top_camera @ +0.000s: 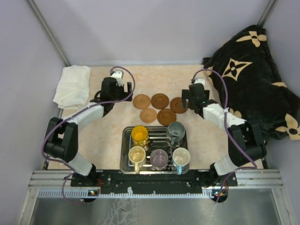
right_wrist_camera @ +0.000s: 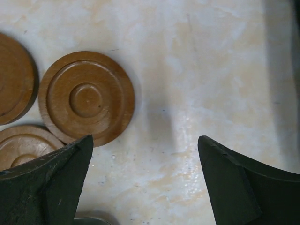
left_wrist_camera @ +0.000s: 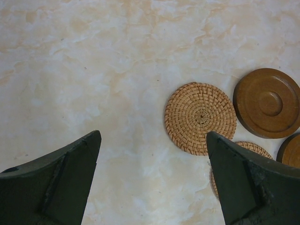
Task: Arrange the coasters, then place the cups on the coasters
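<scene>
Several round brown coasters lie clustered mid-table: two woven tan ones [top_camera: 140,101] [top_camera: 148,115] and three smooth wooden ones [top_camera: 160,100] [top_camera: 178,105] [top_camera: 166,116]. Several cups stand in a steel tray [top_camera: 125,143]: yellow [top_camera: 139,135], grey-green [top_camera: 176,131], cream [top_camera: 137,155], purple [top_camera: 159,159], white with a blue handle [top_camera: 181,158]. My left gripper [left_wrist_camera: 153,135] hangs open over bare table, left of a woven coaster [left_wrist_camera: 200,117]. My right gripper [right_wrist_camera: 145,138] is open too, just right of a wooden coaster [right_wrist_camera: 86,98]. Neither holds anything.
A folded white cloth [top_camera: 72,84] lies at the back left. A black bag with tan flower prints [top_camera: 255,70] fills the back right corner. Grey walls close the table on three sides. The arm bases sit on a rail [top_camera: 154,178] at the near edge.
</scene>
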You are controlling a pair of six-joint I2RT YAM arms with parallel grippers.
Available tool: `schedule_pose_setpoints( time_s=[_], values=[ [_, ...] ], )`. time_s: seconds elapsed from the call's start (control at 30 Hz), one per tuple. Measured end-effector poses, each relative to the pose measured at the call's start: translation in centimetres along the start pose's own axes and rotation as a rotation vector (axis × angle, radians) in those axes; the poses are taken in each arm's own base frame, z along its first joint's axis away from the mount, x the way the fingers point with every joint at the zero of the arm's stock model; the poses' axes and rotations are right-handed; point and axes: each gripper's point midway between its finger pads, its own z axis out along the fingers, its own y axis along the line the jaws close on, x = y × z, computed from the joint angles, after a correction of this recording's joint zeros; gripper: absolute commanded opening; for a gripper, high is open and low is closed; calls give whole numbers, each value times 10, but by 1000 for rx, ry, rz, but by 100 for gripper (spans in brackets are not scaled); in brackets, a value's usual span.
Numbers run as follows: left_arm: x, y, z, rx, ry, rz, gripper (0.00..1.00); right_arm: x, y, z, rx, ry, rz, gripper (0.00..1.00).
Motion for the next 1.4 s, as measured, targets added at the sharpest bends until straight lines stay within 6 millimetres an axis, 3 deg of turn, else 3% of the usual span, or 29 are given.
schedule_pose_setpoints(
  time_s=[0.1,0.47,0.67,0.77,0.83,0.93,1.03,1.3,1.4],
  values=[
    [5,-9,5,10,16,5,100,6,17,3,-47,-2,-8,99],
    [10,-34,43,33,68,28,100,12,36,38,-63,7,-36,99],
    [15,-45,61,57,106,28,89,9,44,66,-36,52,-60,97],
    [20,-56,62,77,121,43,78,15,41,68,-15,67,-73,90],
    [22,-64,60,94,131,57,59,17,38,68,-2,76,-79,87],
    [25,-75,57,121,139,69,38,18,37,68,6,76,-80,85],
    [28,-80,56,142,152,72,32,18,37,68,5,76,-81,81],
    [40,-91,49,210,204,68,35,22,43,68,-10,85,-90,73],
    [42,-95,48,232,216,63,42,26,44,70,-13,98,-91,67]
  ],
)
